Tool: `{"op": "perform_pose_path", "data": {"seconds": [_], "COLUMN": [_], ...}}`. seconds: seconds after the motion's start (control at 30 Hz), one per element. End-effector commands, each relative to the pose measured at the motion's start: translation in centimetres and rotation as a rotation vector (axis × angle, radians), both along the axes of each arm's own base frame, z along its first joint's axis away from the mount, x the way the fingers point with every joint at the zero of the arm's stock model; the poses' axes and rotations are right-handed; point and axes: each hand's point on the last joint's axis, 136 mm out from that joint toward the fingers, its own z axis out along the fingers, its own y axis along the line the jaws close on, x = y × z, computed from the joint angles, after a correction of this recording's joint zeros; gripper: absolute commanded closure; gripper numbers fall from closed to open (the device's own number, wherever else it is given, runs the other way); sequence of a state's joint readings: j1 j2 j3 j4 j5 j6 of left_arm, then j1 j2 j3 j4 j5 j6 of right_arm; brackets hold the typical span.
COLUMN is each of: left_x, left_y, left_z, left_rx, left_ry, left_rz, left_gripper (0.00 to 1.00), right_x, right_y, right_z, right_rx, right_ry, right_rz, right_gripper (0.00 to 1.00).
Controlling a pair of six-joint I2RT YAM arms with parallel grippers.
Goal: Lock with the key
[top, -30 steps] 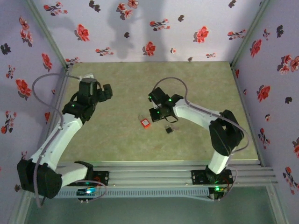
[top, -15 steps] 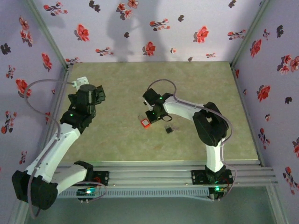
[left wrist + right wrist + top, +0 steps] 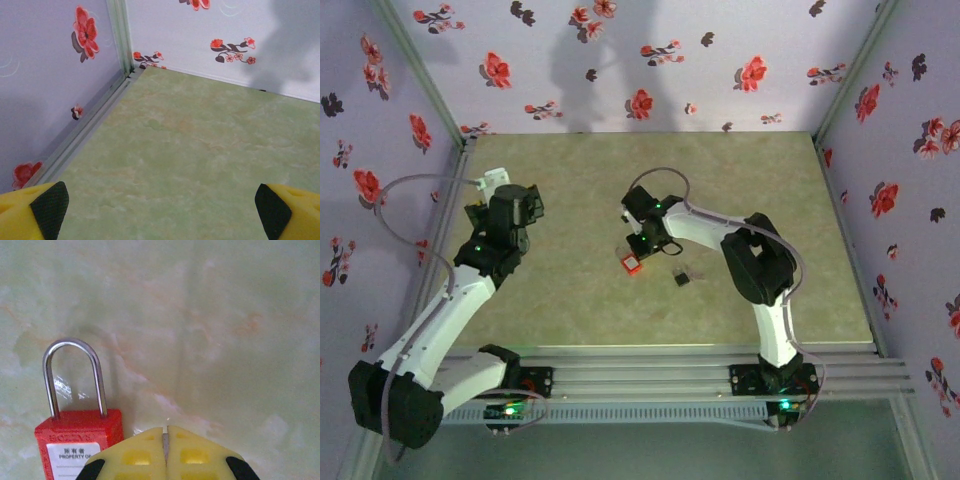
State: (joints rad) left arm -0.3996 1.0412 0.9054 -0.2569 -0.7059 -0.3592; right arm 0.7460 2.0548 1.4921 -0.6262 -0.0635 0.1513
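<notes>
The lock (image 3: 75, 435) is a red padlock with a white label, lying flat on the table with its steel shackle (image 3: 75, 371) pointing away from me. From above, the lock (image 3: 632, 264) lies mid-table. My right gripper (image 3: 166, 432) is shut just right of the lock's body, low over the table. A thin grey metal strip, the key seen edge-on, is pinched between its yellow fingers (image 3: 192, 455). From above, the right gripper (image 3: 642, 245) hovers at the lock's far side. My left gripper (image 3: 160, 210) is open and holds nothing, over bare table near the left wall.
A small black object (image 3: 682, 277) lies on the table right of the lock. Flowered walls (image 3: 620, 70) enclose the green table (image 3: 740, 180) on three sides. The back left corner (image 3: 127, 67) is ahead of the left gripper.
The right gripper has moved left and now sits close over the lock. The left arm has swung back and left toward the wall. The lock has not moved.
</notes>
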Motion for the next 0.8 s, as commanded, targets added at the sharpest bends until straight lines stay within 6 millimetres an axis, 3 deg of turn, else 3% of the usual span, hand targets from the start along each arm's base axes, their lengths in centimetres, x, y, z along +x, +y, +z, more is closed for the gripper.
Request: {"op": "perform_pose_path", "data": {"seconds": [0.0,0.43,0.77], "left_x": [0.03,0.02,0.05], "left_y": [0.36,-0.16,-0.32], "left_z": [1.02,1.11,1.1], "left_rx": [-0.002,0.008,0.02], "left_ry": [-0.049,-0.051,-0.05], "left_rz": [0.03,0.008,0.0], "left_gripper": [0.0,0.0,0.0], "right_x": [0.13,-0.08,-0.24], "right_y": [0.55,0.78,0.75], "right_z": [-0.39,-1.15,-1.09], "right_rx": [0.008,0.001,0.007], "right_ry": [0.028,0.062,0.07], "right_rz": [0.031,0.04,0.034], "right_gripper": [1.0,1.0,0.9]}}
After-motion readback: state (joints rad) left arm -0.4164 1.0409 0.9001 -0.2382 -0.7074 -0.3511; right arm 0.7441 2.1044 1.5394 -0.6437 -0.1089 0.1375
